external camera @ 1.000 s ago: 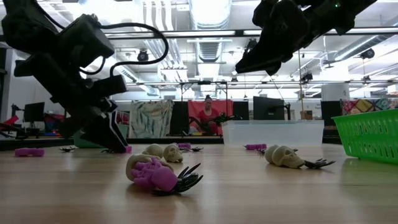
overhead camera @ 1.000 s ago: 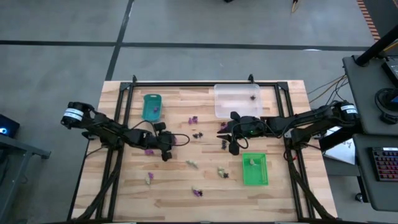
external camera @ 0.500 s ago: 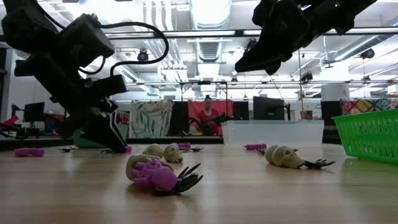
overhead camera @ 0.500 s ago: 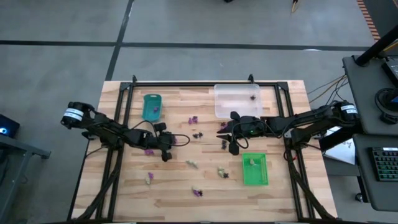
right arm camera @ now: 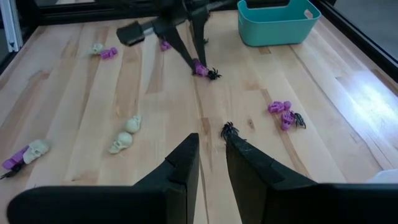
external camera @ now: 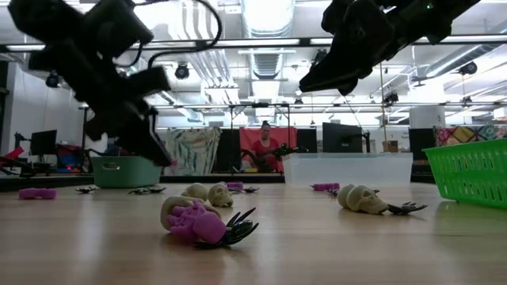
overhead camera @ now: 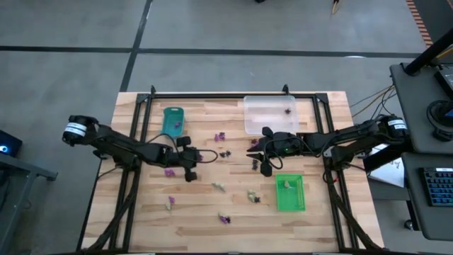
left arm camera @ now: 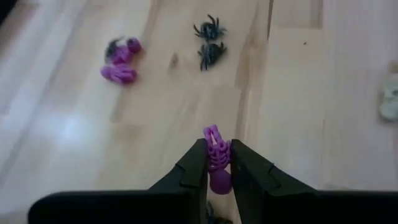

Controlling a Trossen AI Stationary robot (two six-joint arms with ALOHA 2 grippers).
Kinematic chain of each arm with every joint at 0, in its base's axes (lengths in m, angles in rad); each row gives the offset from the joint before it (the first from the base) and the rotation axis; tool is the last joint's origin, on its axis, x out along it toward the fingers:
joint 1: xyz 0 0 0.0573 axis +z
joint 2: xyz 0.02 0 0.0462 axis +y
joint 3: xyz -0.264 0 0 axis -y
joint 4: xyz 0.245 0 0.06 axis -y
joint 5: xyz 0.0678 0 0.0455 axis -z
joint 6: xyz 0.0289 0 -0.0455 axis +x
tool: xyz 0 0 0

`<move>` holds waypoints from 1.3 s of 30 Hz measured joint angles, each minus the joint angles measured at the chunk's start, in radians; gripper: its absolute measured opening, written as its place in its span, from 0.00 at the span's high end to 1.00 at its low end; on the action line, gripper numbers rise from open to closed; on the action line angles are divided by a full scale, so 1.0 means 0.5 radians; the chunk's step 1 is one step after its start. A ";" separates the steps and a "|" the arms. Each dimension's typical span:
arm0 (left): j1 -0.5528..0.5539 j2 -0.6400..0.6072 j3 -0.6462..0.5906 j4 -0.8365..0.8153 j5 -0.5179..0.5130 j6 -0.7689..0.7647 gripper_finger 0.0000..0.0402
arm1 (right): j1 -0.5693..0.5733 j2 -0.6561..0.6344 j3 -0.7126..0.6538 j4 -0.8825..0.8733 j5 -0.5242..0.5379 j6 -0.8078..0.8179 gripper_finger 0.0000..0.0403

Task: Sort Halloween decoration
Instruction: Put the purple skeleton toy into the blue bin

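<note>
Aloft, left pincer (left arm camera: pixel 218 163) around purple trinket (left arm camera: pixel 217 155)

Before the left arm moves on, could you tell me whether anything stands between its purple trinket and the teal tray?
Nothing visible does. The left gripper holds the purple trinket off the table; the boards toward the teal tray look bare.

no readable text, labels or signs

Three trays (overhead camera: pixel 173 122): one teal, one clear (overhead camera: pixel 270 115), one bright green (overhead camera: pixel 290 192); two arms.
</note>
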 joint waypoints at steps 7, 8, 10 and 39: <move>0.100 -0.201 0.210 -0.454 -0.109 0.196 0.91 | 0.000 0.000 0.000 0.007 0.000 0.002 0.82; 0.126 -0.234 0.230 -0.516 -0.118 0.225 0.91 | 0.000 0.000 0.000 0.011 0.000 0.002 0.82; 0.189 -0.305 0.269 -0.600 -0.121 0.287 0.91 | 0.000 0.000 0.000 0.016 0.000 0.002 0.82; 1.300 -0.643 0.188 -0.885 -0.102 0.049 0.91 | -0.063 0.000 0.139 0.180 0.229 -0.191 0.82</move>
